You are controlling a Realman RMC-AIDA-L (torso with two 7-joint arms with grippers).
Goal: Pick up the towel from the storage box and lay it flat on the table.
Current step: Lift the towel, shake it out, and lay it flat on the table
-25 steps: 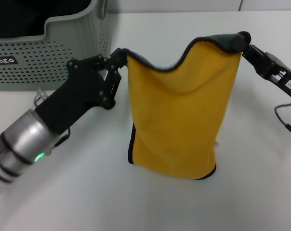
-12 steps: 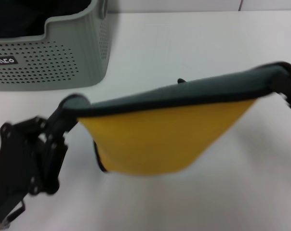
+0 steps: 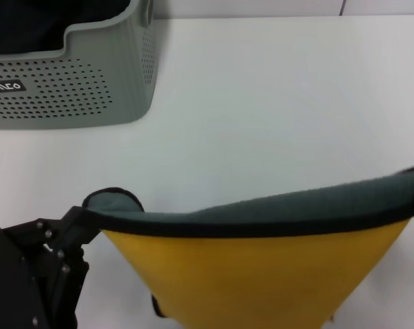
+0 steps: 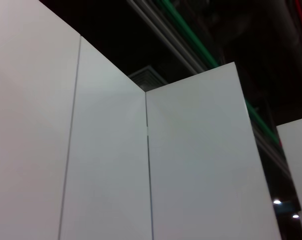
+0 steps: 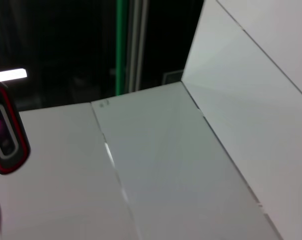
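Observation:
The towel (image 3: 255, 281) is held up in the air close to the head camera and stretched wide. Its yellow face is toward me, and the dark green face shows along the top edge. My left gripper (image 3: 89, 221), at the lower left, is shut on the towel's left top corner. The right top corner runs off the right edge of the head view, so the right gripper is out of sight. The storage box (image 3: 70, 82) stands at the back left on the white table (image 3: 275, 103). Both wrist views show mostly wall panels and a dark ceiling.
The box's dark inside is partly visible at the top left. A small black label (image 3: 5, 86) sits on the box's front wall. The hanging towel hides the near part of the table.
Both arms have raised the towel and pulled it toward the camera, spreading it from a narrow hanging fold into a wide sheet. The right gripper has left the head view.

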